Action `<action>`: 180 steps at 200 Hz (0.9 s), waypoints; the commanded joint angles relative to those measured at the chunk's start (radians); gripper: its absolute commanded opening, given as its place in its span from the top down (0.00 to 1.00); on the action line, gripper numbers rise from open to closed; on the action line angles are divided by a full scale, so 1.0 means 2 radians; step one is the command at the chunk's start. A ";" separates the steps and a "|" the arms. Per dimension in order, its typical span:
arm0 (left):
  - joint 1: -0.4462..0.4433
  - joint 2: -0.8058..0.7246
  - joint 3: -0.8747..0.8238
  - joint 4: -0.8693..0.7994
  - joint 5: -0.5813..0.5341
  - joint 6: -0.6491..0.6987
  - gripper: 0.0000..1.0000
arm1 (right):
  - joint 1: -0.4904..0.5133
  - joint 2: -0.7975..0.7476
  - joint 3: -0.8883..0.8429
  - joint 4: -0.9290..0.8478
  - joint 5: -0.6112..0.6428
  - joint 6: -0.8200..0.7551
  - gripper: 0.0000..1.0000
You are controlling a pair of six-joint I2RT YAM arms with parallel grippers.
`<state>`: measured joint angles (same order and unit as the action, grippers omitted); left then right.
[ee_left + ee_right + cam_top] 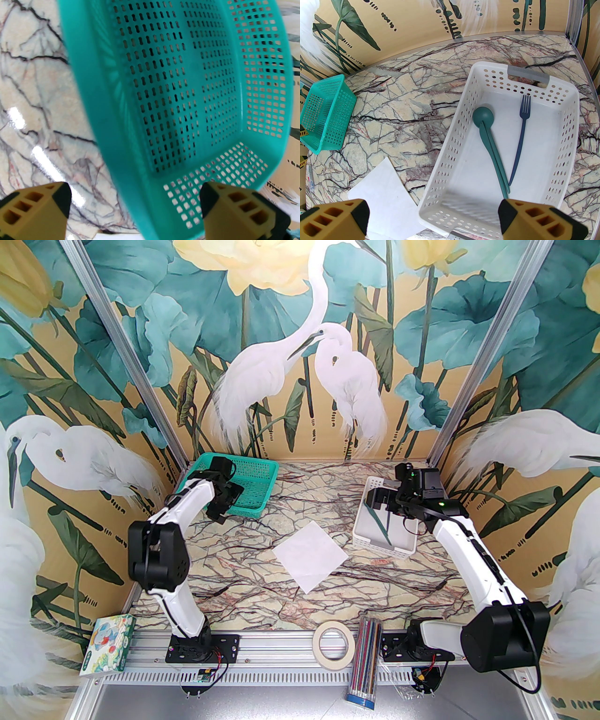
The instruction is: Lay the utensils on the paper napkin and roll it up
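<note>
- paper napkin: lies flat on the marble table, mid-table, corners set like a diamond
- white basket: just right of the napkin, apart from it; three utensils, a spoon, a knife and a fork, lie inside it
- spoon: dark green; bowl toward the basket's far, grey-handled end; handle runs back to the near end
- fork: darker, bluish in the wrist view; tines toward the far end; its handle converges on the spoon's at the near end; whether they touch, cannot tell
- right gripper: jaws wide apart, holding nothing; poised above the white basket's near end
- left gripper: fingers spread wide, nothing clamped; over the rim of the teal basket at far left; contact with the rim, cannot tell
- near edge, between the arm bases: tape roll; bundle of pencils
</note>
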<state>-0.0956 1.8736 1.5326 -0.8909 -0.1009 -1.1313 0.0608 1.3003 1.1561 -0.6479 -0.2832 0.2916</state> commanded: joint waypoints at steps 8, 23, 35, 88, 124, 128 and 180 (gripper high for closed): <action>0.002 0.018 0.008 -0.010 0.003 -0.003 0.20 | 0.003 -0.005 -0.008 -0.007 0.016 -0.010 0.01; 0.002 0.015 -0.003 0.004 0.004 -0.004 0.30 | 0.003 -0.004 -0.008 -0.008 0.018 -0.011 0.01; 0.002 0.015 -0.009 0.010 0.003 -0.003 0.37 | 0.003 -0.002 -0.008 -0.008 0.018 -0.012 0.01; 0.004 0.015 -0.012 0.004 -0.005 0.002 0.63 | 0.003 0.000 -0.009 -0.009 0.013 -0.011 0.01; 0.006 0.008 -0.016 0.007 -0.007 0.000 0.82 | 0.003 -0.006 -0.011 -0.012 0.015 -0.012 0.01; 0.006 0.006 -0.017 0.007 -0.007 0.001 0.82 | 0.003 -0.006 -0.011 -0.012 0.015 -0.012 0.01; 0.011 -0.027 -0.041 0.025 -0.016 0.033 0.95 | 0.003 -0.015 -0.013 -0.016 0.018 -0.012 0.01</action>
<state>-0.0818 1.8832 1.4834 -0.8413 -0.0982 -1.1221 0.0608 1.2984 1.1400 -0.6586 -0.2611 0.2840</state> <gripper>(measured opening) 0.185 0.991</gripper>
